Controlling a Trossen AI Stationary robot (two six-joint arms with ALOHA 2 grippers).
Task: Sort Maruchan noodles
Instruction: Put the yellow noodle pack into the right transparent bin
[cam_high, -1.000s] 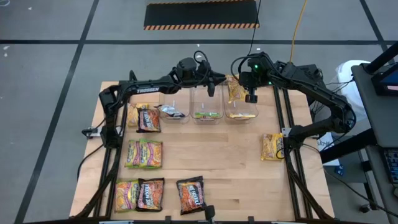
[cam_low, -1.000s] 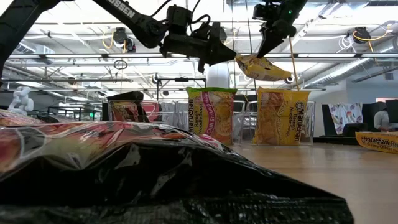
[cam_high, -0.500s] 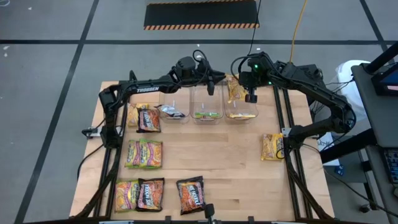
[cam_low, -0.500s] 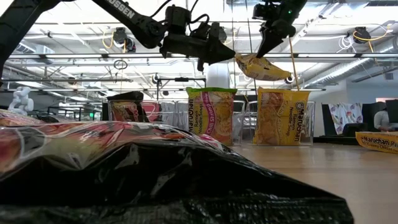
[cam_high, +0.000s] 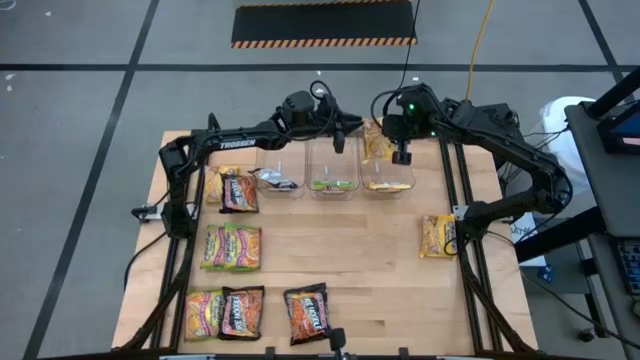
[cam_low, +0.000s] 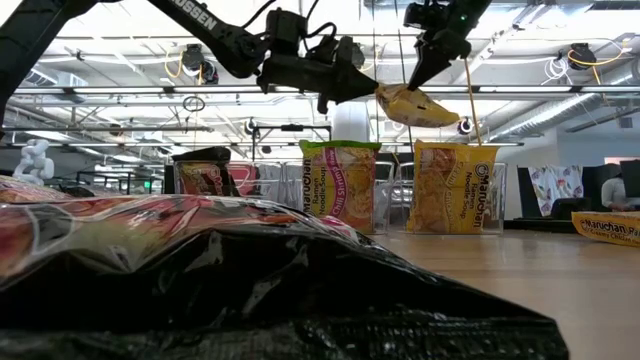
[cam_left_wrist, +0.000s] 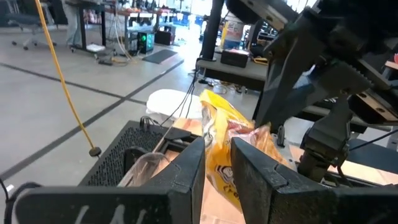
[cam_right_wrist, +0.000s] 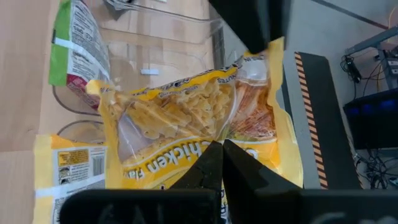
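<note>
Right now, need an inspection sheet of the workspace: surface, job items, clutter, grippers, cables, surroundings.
Surface: wooden table, flat.
Job's things: one yellow packet held in the air above the right bin; three clear bins in a row, holding a black, a green and a yellow packet; loose packets on the table's left side and front, one yellow packet at the right edge.
Clutter: nothing seen.
Grippers: right gripper shut on the yellow packet; left gripper part open at the same packet's other end.
Cables: yellow cable on the floor behind.
Surroundings: striped mat on the floor; workshop benches.
</note>
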